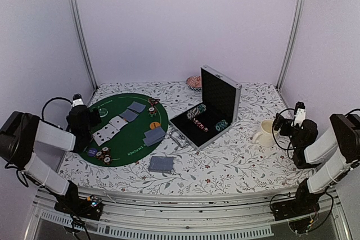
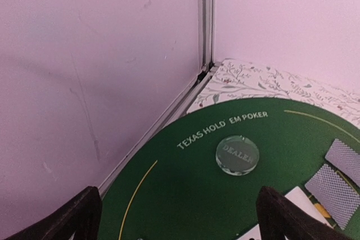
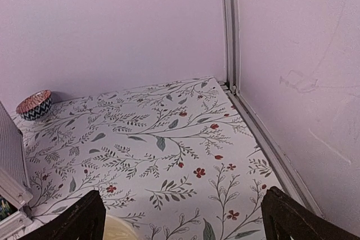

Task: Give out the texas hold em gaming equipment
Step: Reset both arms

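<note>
Playing cards lay on the round green mat at the table's left. Two grey-blue backs sat side by side on the far half, with three white faces next to them, nearer the left arm. A further face-down pair overlapped the mat's right edge. A face-down stack sat off the mat on the floral tablecloth, toward the front.

The orange button was on the mat, between the far chips and the right-hand pair. Poker chips sat in a small cluster at the mat's near edge, and a second cluster sat at its far right rim. More chips stood in rows inside the silver case, which was open with its lid raised, just right of the mat. In the left wrist view a clear dealer disc lay flat on the mat below the printed lettering.

The left gripper hung over the mat's left part with its fingers spread wide and nothing between them. The right gripper was well apart from the mat, at the table's right side by the cream mug. Its jaws were also wide apart, holding nothing. A patterned bowl sat by the back wall behind the case.
</note>
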`<action>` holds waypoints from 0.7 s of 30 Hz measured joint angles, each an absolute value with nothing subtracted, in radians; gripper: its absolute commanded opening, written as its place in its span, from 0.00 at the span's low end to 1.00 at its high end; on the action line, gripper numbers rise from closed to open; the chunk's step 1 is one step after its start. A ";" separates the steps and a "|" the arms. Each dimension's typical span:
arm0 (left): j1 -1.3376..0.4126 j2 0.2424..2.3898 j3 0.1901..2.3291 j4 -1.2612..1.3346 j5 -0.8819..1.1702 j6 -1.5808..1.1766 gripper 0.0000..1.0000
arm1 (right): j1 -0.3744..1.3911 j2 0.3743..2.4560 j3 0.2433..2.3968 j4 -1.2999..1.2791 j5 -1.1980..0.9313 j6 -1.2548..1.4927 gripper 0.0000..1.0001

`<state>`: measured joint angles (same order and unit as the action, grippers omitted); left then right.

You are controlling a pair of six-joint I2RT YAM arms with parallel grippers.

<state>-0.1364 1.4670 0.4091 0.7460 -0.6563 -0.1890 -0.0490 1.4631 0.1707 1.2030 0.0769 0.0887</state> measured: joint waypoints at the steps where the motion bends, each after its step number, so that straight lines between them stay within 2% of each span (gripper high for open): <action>1: -0.136 1.466 0.404 0.770 -0.655 -0.172 0.98 | -0.049 1.504 0.168 1.250 0.054 0.080 0.99; 7: -0.112 1.436 0.158 1.187 -0.591 -0.084 0.98 | -0.052 1.528 0.208 1.281 -0.060 0.034 0.99; 15: -0.085 1.532 0.195 1.345 -0.411 -0.010 0.98 | -0.053 1.528 0.239 1.280 -0.126 -0.012 0.99; 21: -0.061 1.551 0.217 1.319 -0.325 -0.003 0.98 | -0.053 1.528 0.239 1.280 -0.135 -0.020 0.99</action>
<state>-0.0612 1.5509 0.2173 1.3186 -0.3248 -0.0032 -0.0528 1.5276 0.2386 1.2797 -0.1352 -0.0200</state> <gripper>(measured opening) 0.981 0.988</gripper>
